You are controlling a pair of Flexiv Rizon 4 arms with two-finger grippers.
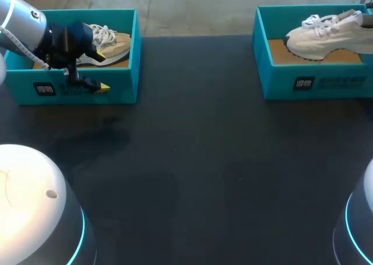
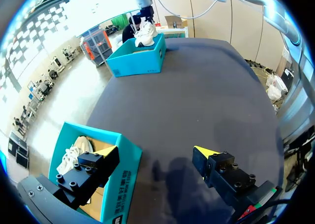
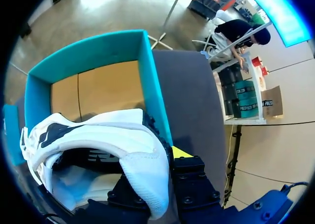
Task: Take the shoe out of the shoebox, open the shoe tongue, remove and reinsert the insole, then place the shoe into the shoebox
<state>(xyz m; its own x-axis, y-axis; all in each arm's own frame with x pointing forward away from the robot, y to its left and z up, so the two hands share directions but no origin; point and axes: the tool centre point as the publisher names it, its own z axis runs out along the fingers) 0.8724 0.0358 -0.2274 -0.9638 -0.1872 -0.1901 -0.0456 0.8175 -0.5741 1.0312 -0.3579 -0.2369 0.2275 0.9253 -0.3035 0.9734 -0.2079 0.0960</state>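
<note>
- Hovering my left gripper [image 1: 101,71] across the front wall of the left shoebox [image 1: 119,81] in the head view, I am leaving the tan shoe [image 1: 113,43] lying untouched inside it; across the table [image 1: 198,160], the white shoe [image 1: 320,35] is sitting heel-high in the right shoebox [image 1: 326,81]
- In the left wrist view, my fingers are standing wide apart, one above the box's inside beside the tan shoe, the other above bare table, so they are straddling the wall and gripping nothing; lowering from here, I judge, would be driving a fingertip onto the cardboard rim and crushing or shoving the box
- In the right wrist view, my right gripper [image 3: 160,170] is pinching the white shoe's padded heel collar, one finger inside the shoe and mostly hidden, the other outside the heel, near the box's wall; I am judging this a shallow hold, so the shoe could be slipping free or swinging toe-down on the lift, its sole catching the wall and dragging the box along
</note>
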